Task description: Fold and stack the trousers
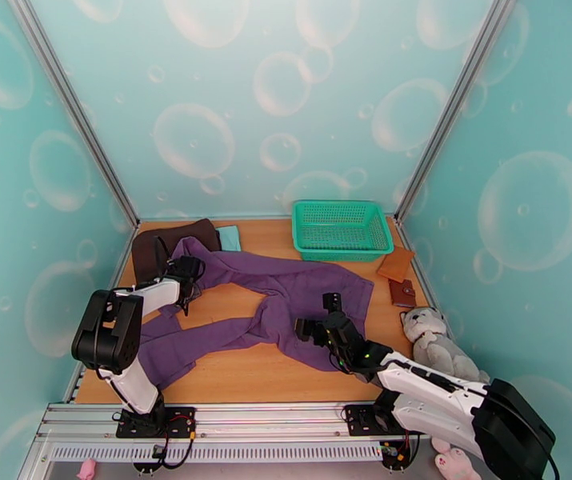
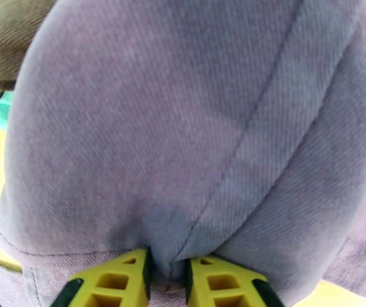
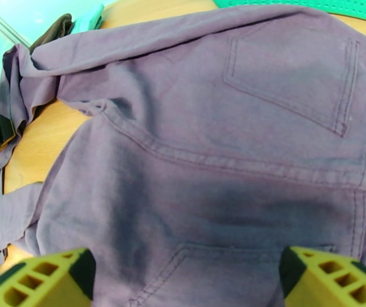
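I am running a robot test cell in a lab: in the overhead view, walls (image 1: 286,90) of teal bubble-print backdrop, held by bare aluminium posts (image 1: 72,106), box in a small wooden table (image 1: 270,374). Along the bottom of the frame the left arm (image 1: 114,330) and right arm (image 1: 438,386) are bolted to a slotted metal rail (image 1: 270,414), with loose cables (image 1: 178,450) showing. The trousers (image 1: 286,290) at centre, a green basket (image 1: 340,230) at upper right and a plush toy (image 1: 438,342) at the right edge lie about like test props.
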You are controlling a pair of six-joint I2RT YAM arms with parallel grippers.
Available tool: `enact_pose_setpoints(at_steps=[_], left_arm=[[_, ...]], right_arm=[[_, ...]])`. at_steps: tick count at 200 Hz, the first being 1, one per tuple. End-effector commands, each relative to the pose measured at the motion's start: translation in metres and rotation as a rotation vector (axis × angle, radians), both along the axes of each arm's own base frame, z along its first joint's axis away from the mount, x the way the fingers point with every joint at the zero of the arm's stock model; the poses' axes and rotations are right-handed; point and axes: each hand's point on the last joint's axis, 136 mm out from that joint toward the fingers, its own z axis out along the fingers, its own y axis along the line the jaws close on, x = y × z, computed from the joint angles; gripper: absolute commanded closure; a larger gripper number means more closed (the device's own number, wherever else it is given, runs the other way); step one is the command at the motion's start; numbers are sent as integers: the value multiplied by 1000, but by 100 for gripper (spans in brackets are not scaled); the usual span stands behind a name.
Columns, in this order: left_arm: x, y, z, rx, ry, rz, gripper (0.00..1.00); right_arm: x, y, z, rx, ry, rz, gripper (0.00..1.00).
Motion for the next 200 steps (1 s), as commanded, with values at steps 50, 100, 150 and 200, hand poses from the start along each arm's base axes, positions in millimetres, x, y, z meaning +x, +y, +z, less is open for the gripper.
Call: enact_pose_setpoints(at_steps=[50, 100, 150, 200], left_arm=[[-4, 23, 41, 51, -49, 49, 100], [13, 65, 130, 51, -225, 153, 100], [61, 170, 166, 99, -304, 400, 96], [69, 166, 198, 114, -354, 363, 22]], right_arm=[[3, -20, -34, 8, 70, -85, 1], [3, -35, -39, 64, 100, -141, 1], [3, -32, -24, 91, 52, -114, 1], [3, -16, -8, 73, 7, 5, 1]])
